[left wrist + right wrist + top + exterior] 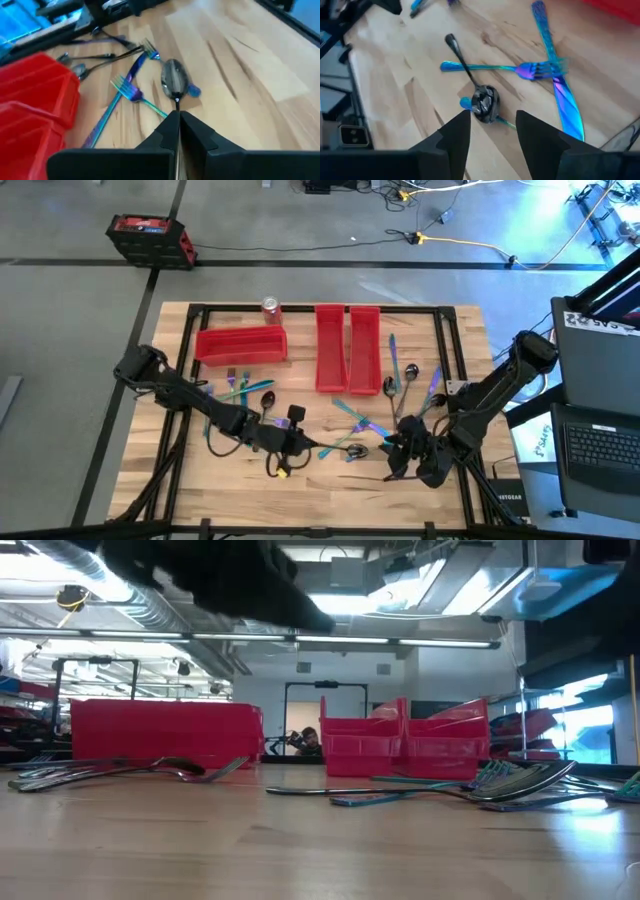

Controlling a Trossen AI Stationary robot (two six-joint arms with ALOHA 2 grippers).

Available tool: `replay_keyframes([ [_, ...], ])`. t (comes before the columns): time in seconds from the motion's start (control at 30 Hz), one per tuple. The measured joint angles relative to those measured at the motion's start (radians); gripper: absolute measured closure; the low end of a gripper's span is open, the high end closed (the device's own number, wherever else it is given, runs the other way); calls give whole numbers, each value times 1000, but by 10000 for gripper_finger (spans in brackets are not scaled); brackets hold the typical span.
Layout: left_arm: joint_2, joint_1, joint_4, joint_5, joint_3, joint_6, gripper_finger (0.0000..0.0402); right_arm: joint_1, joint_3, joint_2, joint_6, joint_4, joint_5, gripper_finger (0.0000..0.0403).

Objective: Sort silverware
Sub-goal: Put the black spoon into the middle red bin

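A dark spoon (485,102) lies on the table with its bowl over a blue piece, beside a teal fork (520,70) and a blue knife (560,90). My right gripper (492,120) is open, a finger standing on either side of the bowl (356,450), short of it. My left gripper (178,120) is shut and sits over the spoon's handle (176,102), which runs out of sight behind its fingertips. In the right wrist view the handle's end (450,39) lies free on the wood. More silverware lies left (240,390) and right (410,375).
Three long red bins (240,345) (330,345) (363,350) sit toward the far edge, with a red soda can (270,307) behind them. Bare wood lies along the near edge (230,490). Dark frame rails border the table. A person (310,740) shows far behind.
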Motion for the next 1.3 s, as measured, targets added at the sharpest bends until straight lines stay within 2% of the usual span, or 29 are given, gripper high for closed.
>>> replay_keyframes([
  [0.2, 73, -12, 8, 7, 0, -37, 401, -1, 0, 124, 102, 139, -35, 266],
  [0.37, 82, -9, -7, 4, 0, 5, 401, -15, 0, 210, 354, 172, -62, 267],
  [0.53, 81, -2, 14, -41, 0, -39, 401, -15, 0, 231, 391, 189, -27, 267],
  [0.67, 81, 4, 7, -52, 0, -32, 401, -17, 0, 231, 494, 178, -22, 267],
  [0.77, 81, 18, 10, -51, 0, -46, 401, -33, 0, 231, 487, 194, -9, 267],
  [1.17, 81, 20, 8, -43, 0, -48, 401, -82, 0, 244, 457, 213, -74, 267],
  [1.3, 81, 20, 8, -42, 0, -47, 401, -82, 0, 279, 506, 219, -98, 267],
])
